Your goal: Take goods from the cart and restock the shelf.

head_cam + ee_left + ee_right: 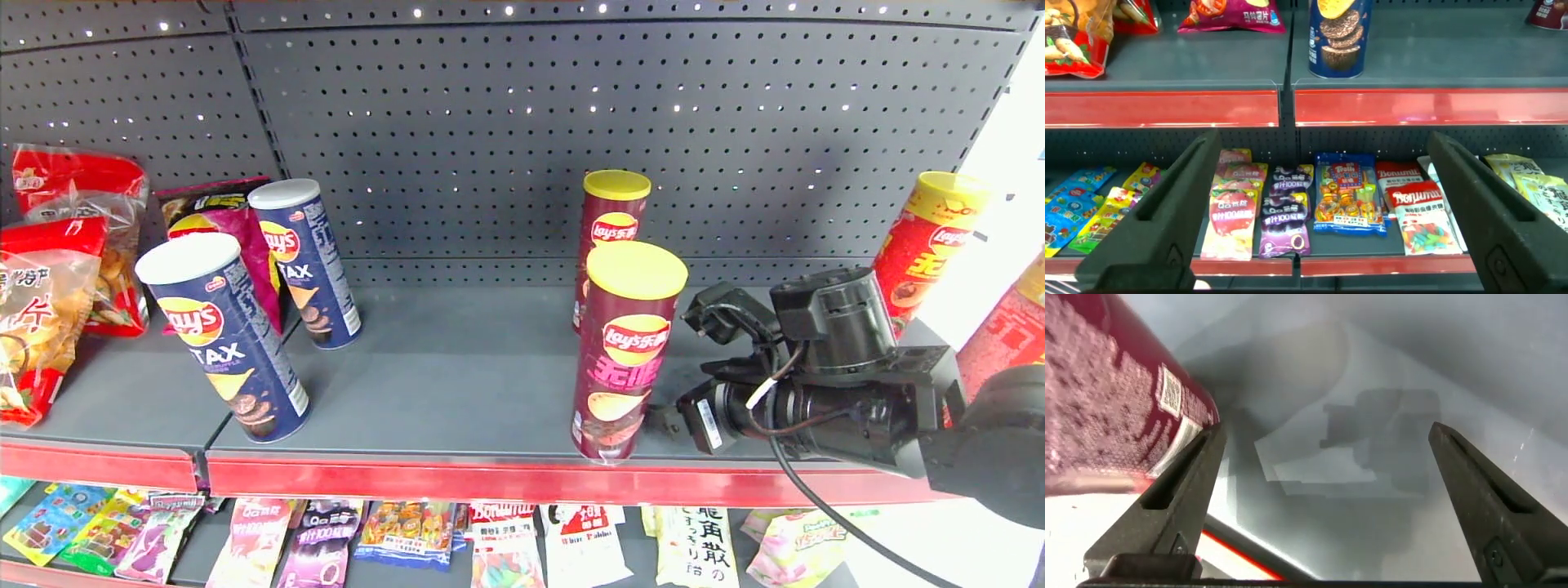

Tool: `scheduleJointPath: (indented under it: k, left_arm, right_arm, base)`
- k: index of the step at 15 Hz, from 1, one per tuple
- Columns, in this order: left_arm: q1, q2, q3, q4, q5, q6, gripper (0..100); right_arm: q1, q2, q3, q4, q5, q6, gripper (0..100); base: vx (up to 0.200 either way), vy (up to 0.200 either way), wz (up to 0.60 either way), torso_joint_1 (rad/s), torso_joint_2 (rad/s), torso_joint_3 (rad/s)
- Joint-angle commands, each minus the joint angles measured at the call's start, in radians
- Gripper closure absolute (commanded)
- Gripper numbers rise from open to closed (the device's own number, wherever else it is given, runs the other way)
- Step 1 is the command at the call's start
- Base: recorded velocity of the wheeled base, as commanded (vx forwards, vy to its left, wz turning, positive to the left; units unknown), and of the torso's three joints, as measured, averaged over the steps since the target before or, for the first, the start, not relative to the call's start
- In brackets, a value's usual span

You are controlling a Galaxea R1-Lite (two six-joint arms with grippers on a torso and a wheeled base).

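- One maroon cylindrical chip can with a yellow lid [624,351] stands upright at the front edge of the grey metal shelf [457,384], long axis vertical, lid up.
- Right hand [1328,433] is spread, with the can just outside one finger.
- Left hand [1324,143] is spread and faces the colourful snack packets [1290,212] lower down.

Six chip cans line the shelf [457,376]: the front maroon can [627,351] and rear maroon can [612,220] behind it; two navy cans [224,335] to its left; two red cans [927,241] to its right (one cut by the frame edge). Farther left, two red snack bags [41,310] and one purple bag [241,237].
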Motion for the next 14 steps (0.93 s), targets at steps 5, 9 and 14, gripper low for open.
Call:
scheduleJointPath:
  k: [5, 9, 14]
  left_arm:
    - [0.0, 0.0, 0.0, 0.0, 0.0, 0.0, 0]
    - [0.0, 0.0, 0.0, 0.0, -0.002, 0.0, 0]
    - [0.0, 0.0, 0.0, 0.0, 0.0, 0.0, 0]
  right_arm:
    - [0.013, 0.016, 0.0, -0.042, -0.001, 0.0, 0]
    - [0.013, 0.016, -0.003, -0.042, -0.001, 0.0, 0]
    - [0.023, 0.013, 0.003, -0.042, -0.001, 0.0, 0]
  base:
    - [0.0, 0.0, 0.0, 0.0, 0.0, 0.0]
    - [0.0, 0.0, 0.0, 0.0, 0.0, 0.0]
    - [0.0, 0.0, 0.0, 0.0, 0.0, 0.0]
